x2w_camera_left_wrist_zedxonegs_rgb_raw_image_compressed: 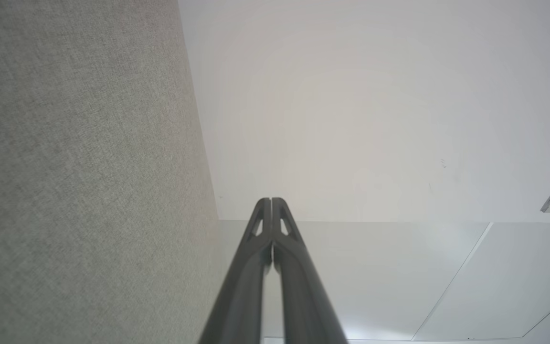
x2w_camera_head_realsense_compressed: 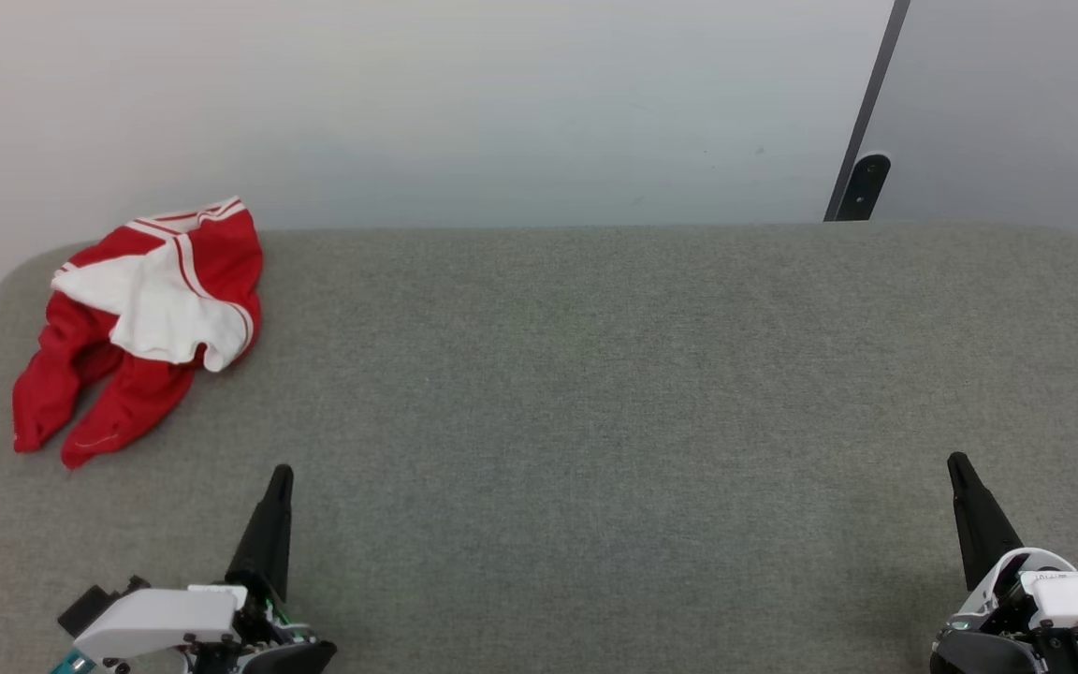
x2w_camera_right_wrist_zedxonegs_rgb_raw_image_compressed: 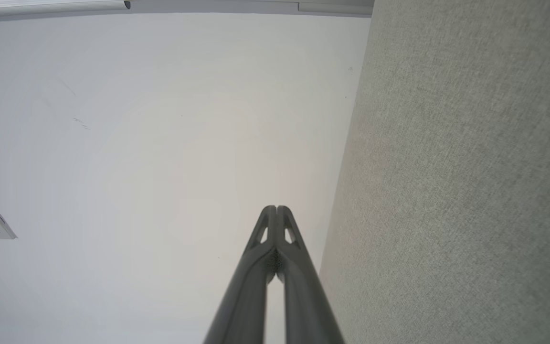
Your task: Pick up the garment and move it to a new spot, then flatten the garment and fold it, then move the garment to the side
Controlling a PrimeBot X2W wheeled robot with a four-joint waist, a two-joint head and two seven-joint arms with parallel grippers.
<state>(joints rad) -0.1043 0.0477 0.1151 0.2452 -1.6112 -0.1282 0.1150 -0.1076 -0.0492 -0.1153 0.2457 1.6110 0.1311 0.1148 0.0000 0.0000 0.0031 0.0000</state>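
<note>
Grey woven fabric covers the table (x2w_camera_head_realsense_compressed: pixel 595 374) before us, with a pale wall (x2w_camera_head_realsense_compressed: pixel 464 103) behind it. Our left gripper (x2w_camera_head_realsense_compressed: pixel 280 477) sits at the near edge, its two dark fingers pressed together at the tips with nothing between them. Our right gripper (x2w_camera_head_realsense_compressed: pixel 958 466) is closed the same way and equally empty, well off to the other side. Ahead and to the left of the left fingertips, near the table's far left corner, lies the garment (x2w_camera_head_realsense_compressed: pixel 141 318), a crumpled red heap with a white sleeve on top. Its long axis slants from the far striped trim down toward the near-left hem. We judge the left arm much the nearer, so the pickup should fall to it, reaching forward and leftward once it opens.
</note>
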